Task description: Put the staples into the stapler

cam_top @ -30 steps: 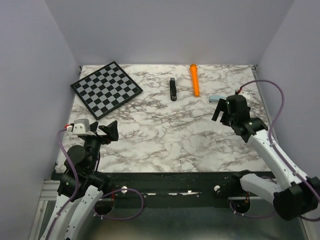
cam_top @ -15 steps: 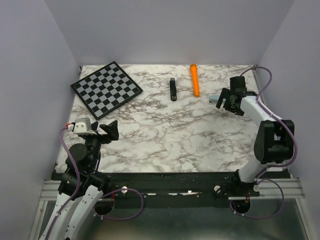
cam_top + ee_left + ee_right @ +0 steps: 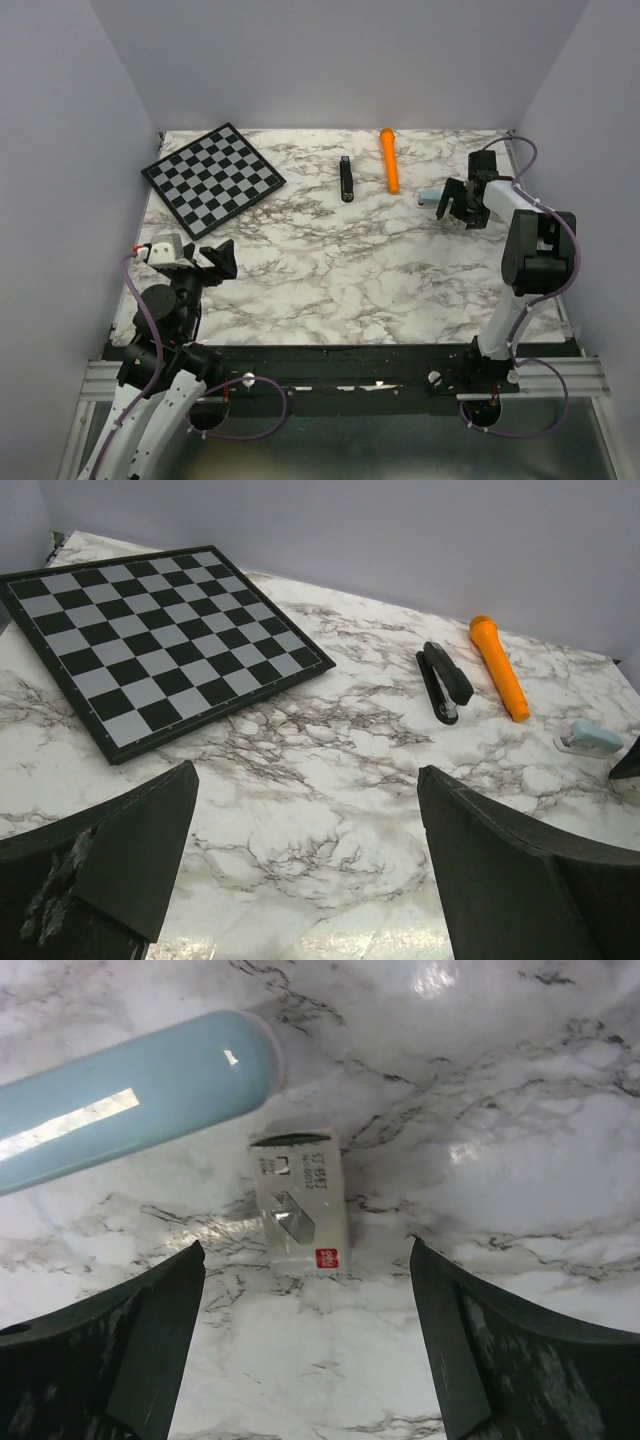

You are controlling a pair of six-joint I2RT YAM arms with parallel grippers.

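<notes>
The staples (image 3: 298, 1195) lie flat on the tabletop (image 3: 520, 1140), just beside the pale blue box (image 3: 130, 1100) and well apart from the stapler (image 3: 346, 180). The right end effector (image 3: 305, 1250) hangs over them, spread wide and empty. Closing off-centre, I reckon, could catch the box or skid the block away.

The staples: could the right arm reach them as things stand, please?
Probably yes. The right arm hangs directly over the staples, with its open jaws on either side and nothing covering them. The pale blue box lies close by one end, which may crowd the grasp.
</notes>
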